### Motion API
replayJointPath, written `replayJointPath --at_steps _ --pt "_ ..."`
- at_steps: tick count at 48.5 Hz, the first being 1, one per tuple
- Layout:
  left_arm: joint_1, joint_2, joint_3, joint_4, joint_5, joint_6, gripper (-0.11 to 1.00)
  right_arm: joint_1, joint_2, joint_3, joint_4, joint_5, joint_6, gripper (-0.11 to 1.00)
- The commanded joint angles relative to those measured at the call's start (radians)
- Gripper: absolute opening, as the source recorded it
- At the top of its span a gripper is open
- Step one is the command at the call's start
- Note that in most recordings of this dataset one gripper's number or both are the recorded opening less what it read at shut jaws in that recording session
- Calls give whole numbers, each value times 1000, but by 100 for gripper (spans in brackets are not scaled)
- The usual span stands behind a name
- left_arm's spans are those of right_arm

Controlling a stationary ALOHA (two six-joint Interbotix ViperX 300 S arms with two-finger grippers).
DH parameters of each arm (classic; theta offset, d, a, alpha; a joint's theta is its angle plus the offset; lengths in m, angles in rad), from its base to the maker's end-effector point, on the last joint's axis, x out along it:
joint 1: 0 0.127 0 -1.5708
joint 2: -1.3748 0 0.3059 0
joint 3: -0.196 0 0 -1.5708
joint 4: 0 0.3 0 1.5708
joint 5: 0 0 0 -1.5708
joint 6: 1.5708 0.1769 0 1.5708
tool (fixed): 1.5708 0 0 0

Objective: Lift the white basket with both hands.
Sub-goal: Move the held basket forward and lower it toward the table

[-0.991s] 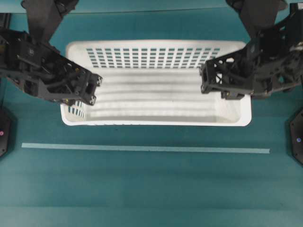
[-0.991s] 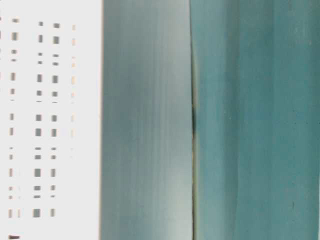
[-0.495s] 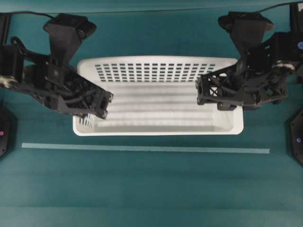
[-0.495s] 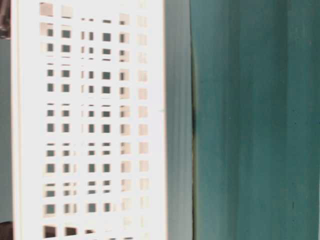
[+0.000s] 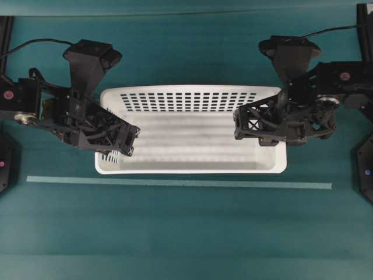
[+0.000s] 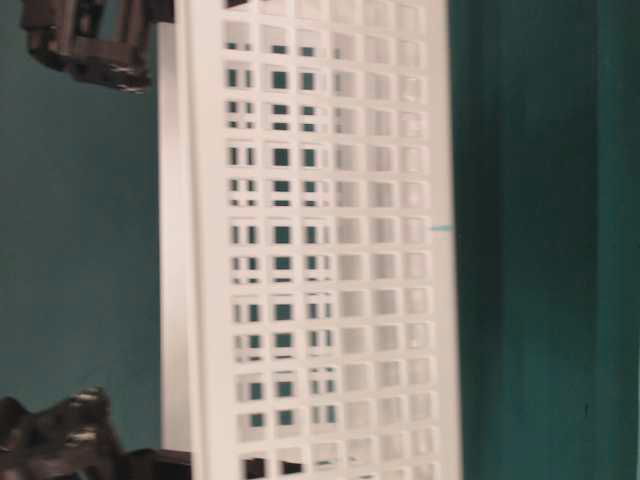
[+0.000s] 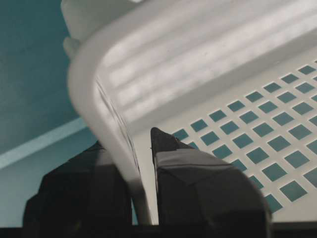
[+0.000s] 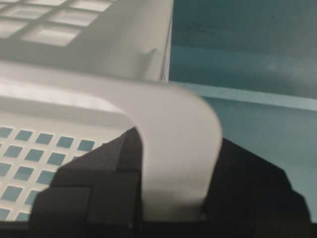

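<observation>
Perforated white basket (image 5: pixel 192 131) lower now

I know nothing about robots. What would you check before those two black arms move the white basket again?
1. Left gripper shut on the white basket end wall, one of its fingers inside: ok.
2. Right gripper clamped over the opposite rim: ok.
3. Basket looks level from overhead, long edge parallel to the pale tape line: ok.
4. Basket holds nothing that could slide: ok.
5. Basket off the table: cannot tell.
6. Grip firm enough not to slip: cannot tell.
</observation>
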Motion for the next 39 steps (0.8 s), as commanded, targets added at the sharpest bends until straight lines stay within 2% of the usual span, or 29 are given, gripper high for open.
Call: replayJointPath --at_steps 1,27,39 --pt "-2 15 5 6 -69 46 2 25 44 2 11 -66 -41 19" --pt "26 94 110 6 -210 48 2 48 129 98 11 -270 -61 19" --pt "26 137 109 2 -239 40 2 49 153 104 12 -287 -81 19"
